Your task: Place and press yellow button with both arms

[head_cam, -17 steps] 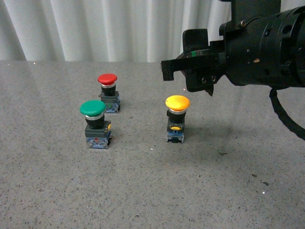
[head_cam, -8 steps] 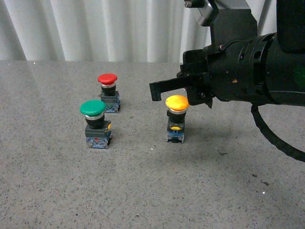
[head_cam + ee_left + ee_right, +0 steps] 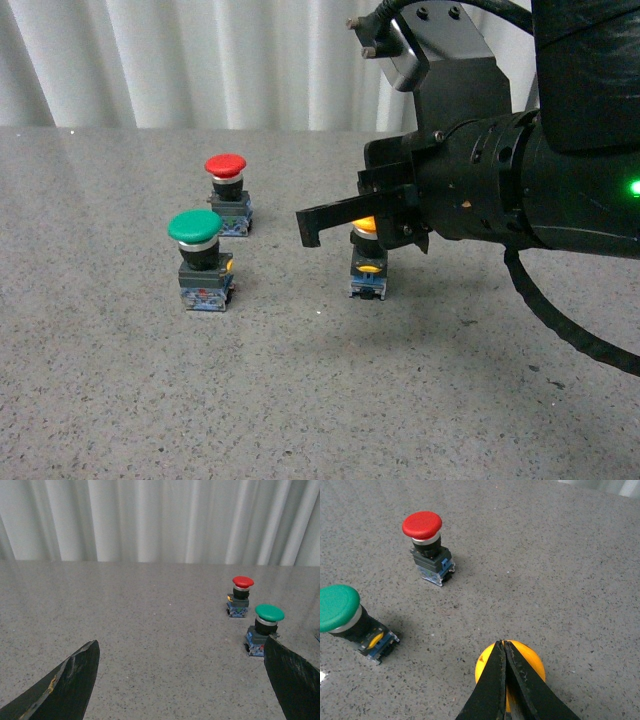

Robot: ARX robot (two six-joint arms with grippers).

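Two other buttons stand upright on the grey counter point(image 3: 300, 400), left of the yellow button point(image 3: 368, 268): a green-capped button point(image 3: 195, 228) and, behind it, a red-capped button point(image 3: 225, 166). The right gripper point(image 3: 308, 224), fingers pressed together, sits over the yellow cap and hides most of it; contact cannot be confirmed. The left gripper point(image 3: 181, 640) is spread wide, well clear.

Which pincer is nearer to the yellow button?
Right. The right pincer, shut, is just over the cap of the yellow button. The left pincer is open and farther off: out of the front view, with the green button by one finger.
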